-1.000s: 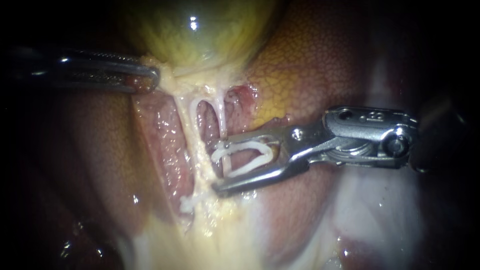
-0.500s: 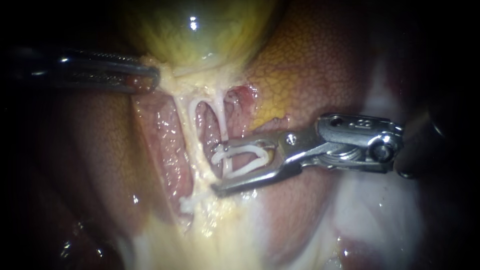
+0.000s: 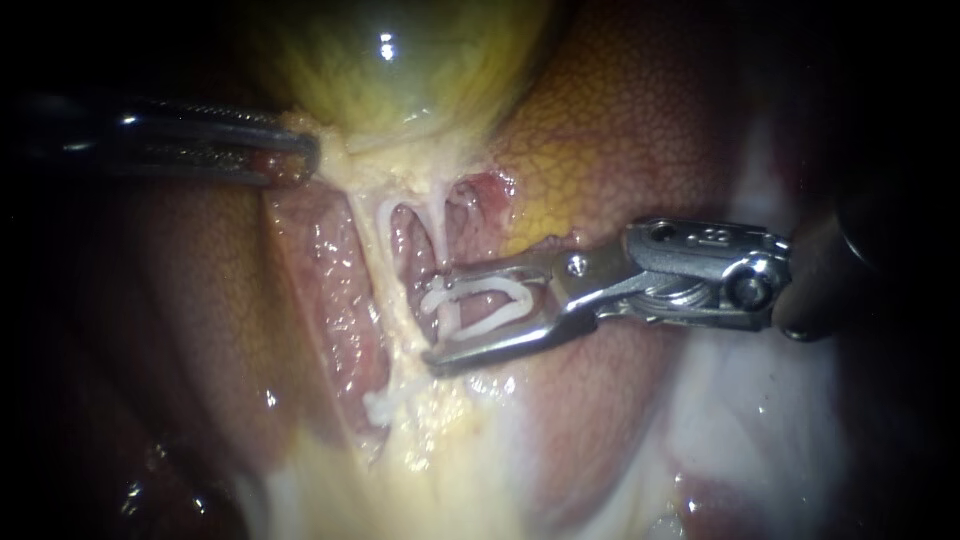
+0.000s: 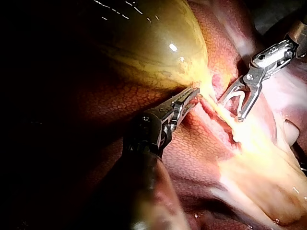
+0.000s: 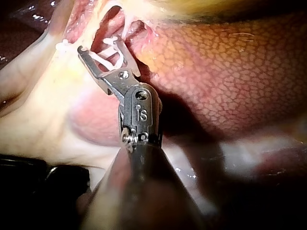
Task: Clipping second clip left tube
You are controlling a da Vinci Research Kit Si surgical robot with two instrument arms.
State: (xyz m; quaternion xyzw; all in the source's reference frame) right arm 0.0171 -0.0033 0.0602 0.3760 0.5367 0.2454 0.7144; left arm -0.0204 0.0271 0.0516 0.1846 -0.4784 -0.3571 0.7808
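Our right instrument (image 3: 430, 328): hand spread wide, cradling open clip (image 3: 480, 308) between both jaws, its mouth at left tube (image 3: 380, 260) just ahead, ready to close. Seated clip (image 3: 383, 405) beside hand. Farther on, our left instrument (image 3: 305, 158) pinches gallbladder (image 3: 400, 70); we judge this tensions tube.
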